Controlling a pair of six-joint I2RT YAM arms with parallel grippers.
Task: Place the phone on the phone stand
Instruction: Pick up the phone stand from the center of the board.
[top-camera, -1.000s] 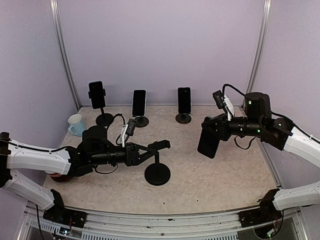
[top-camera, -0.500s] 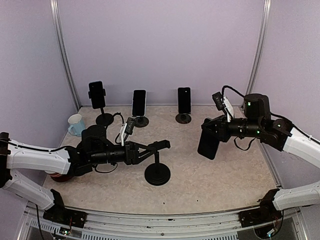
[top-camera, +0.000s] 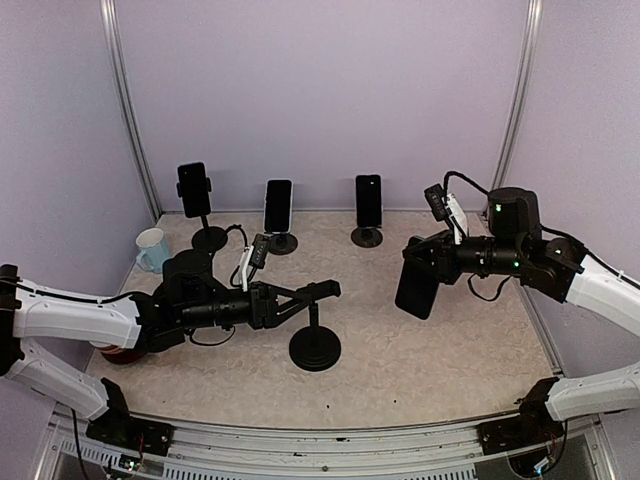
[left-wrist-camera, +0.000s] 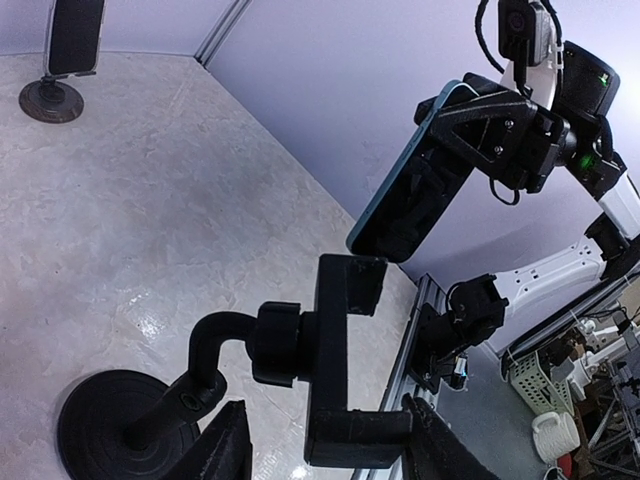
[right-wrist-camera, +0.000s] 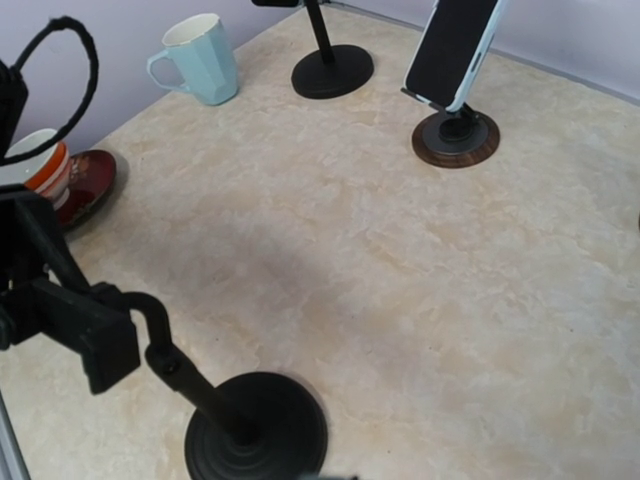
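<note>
- Our right gripper (top-camera: 422, 256) is clamped on the upper part of the phone (top-camera: 414, 292), which hangs tilted in the air, well apart from the phone stand (top-camera: 315, 347).
- Our left gripper (top-camera: 303, 296) straddles the stand's cradle (left-wrist-camera: 345, 370) with its jaws apart and a gap showing on one side.
- We judge the main risk to be the phone meeting the cradle's arms off-line. With nothing pinching the stand, it could swivel or tip.
- The left gripper could also block the phone's way in.

Matt plastic stand (top-camera: 315, 348) (glossy marbled table (top-camera: 430, 355)).
</note>
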